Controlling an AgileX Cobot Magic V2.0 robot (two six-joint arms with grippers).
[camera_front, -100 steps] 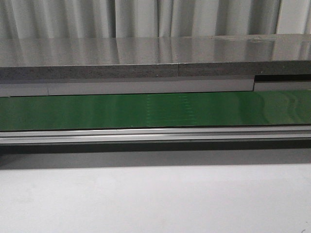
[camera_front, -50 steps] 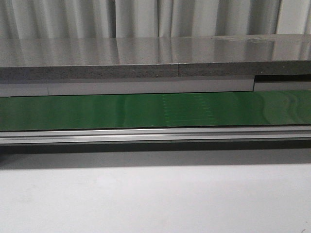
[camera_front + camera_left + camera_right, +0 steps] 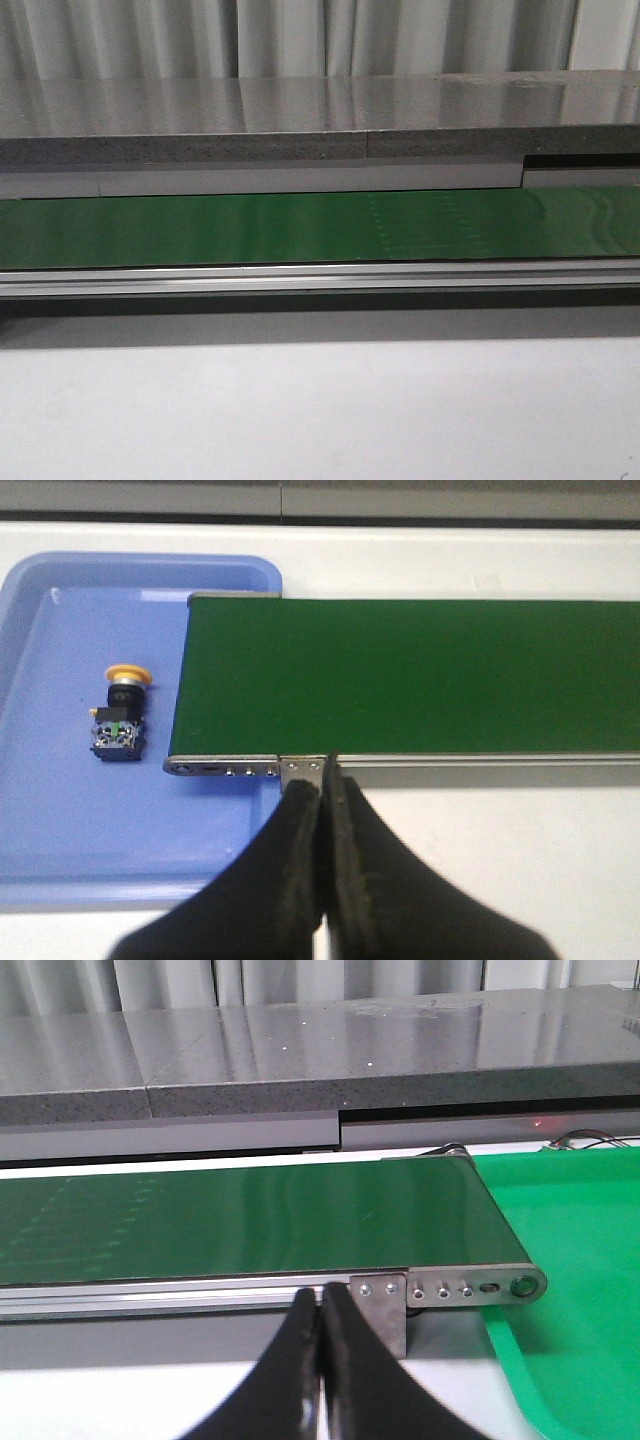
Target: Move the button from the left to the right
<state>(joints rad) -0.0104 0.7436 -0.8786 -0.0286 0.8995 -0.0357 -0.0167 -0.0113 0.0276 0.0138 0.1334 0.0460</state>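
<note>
The button (image 3: 120,715), yellow-orange cap on a dark blocky body, stands upright in a blue tray (image 3: 60,830) at the conveyor's left end, seen only in the left wrist view. My left gripper (image 3: 323,785) is shut and empty, hovering over the white table by the conveyor's near rail, apart from the button. My right gripper (image 3: 319,1300) is shut and empty, near the rail at the conveyor's right end. Neither gripper nor the button shows in the front view.
A green conveyor belt (image 3: 300,228) with an aluminium rail (image 3: 300,277) runs across the table; it also shows in both wrist views (image 3: 400,670) (image 3: 250,1225). A green tray (image 3: 570,1250) lies at the belt's right end. A grey shelf (image 3: 300,125) stands behind.
Faint pale markings on the belt have shifted to the right, so the belt is running rightward. My left gripper has risen a little and turned; nothing else has moved.
</note>
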